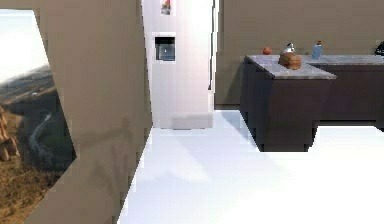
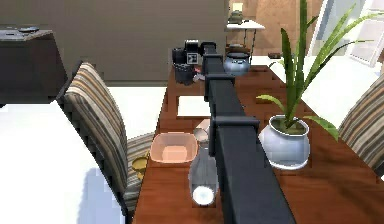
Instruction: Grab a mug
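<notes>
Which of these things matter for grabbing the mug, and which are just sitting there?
For the job: tool; dark cup-like shape near it, possibly the mug; table.
Just lying about: pink bowl, potted plant, kettle, striped chair, fridge.

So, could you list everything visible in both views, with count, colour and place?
fridge: one, white, forward view's middle.
counter: one, dark, grey top, forward view's right.
table: one, brown, arm side view.
chairs: two, striped, beside the table.
plant: one, green, pale pot, on the table.
bowl: one, pink, on the table.
bottle-shaped thing: one, grey, lying by the arm.
arm: one, dark, above the table.
gripper: one, dark, table's far end; cannot tell whether holding.
</notes>
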You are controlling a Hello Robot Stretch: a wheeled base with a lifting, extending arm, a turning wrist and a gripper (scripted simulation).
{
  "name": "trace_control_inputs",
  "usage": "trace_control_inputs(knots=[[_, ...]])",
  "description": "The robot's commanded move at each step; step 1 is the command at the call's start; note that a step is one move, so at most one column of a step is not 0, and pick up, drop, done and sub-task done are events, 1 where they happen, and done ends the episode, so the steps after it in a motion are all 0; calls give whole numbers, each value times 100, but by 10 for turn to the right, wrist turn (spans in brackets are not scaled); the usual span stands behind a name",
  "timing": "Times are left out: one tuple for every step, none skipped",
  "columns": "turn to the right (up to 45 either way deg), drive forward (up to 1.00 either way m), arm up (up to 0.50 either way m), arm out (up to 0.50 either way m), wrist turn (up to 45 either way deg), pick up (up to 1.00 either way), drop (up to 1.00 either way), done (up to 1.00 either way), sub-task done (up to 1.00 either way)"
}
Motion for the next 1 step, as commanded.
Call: trace_control_inputs(knots=[[0,0,-28,0,0,0,0,0,0]])
